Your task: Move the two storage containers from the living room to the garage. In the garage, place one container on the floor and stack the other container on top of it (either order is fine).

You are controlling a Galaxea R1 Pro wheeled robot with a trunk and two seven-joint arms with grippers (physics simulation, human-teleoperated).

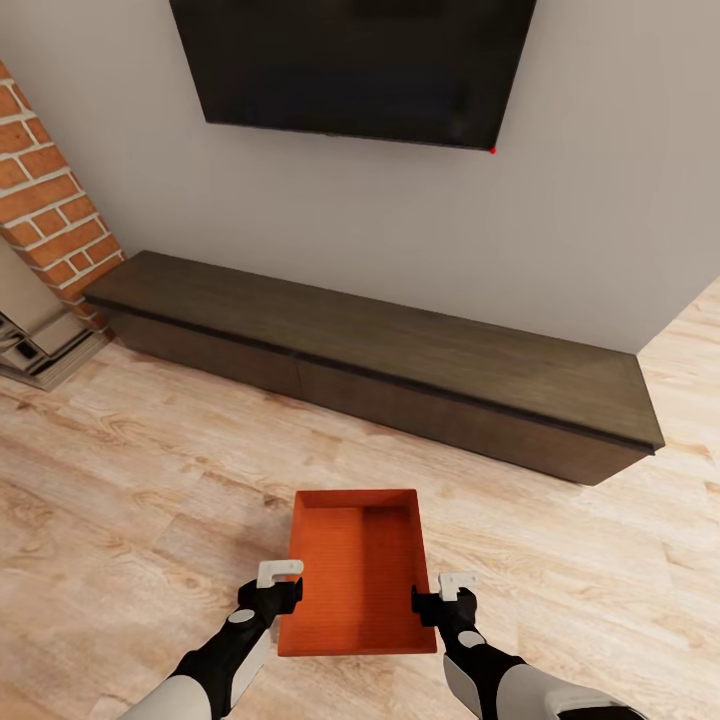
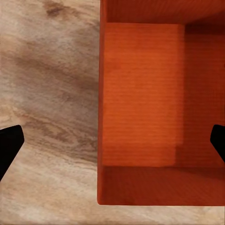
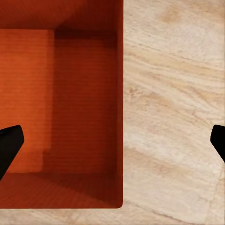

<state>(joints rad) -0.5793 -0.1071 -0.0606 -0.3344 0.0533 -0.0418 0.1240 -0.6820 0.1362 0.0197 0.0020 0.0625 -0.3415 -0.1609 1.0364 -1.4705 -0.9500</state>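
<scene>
One storage container (image 1: 357, 570) sat on living-room planks — left end effector (image 1: 281, 579) and right end effector (image 1: 450, 590) spread astride its walls; transport was pending.

An open, empty orange-red storage container (image 1: 358, 570) sits upright on the living room's light wood planks (image 1: 120, 480).

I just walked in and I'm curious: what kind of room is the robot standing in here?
Most likely a living room. A large black TV hangs on the wall above a long, low dark wood cabinet, the floor is light wood planks, and a red brick column stands to the left.
</scene>
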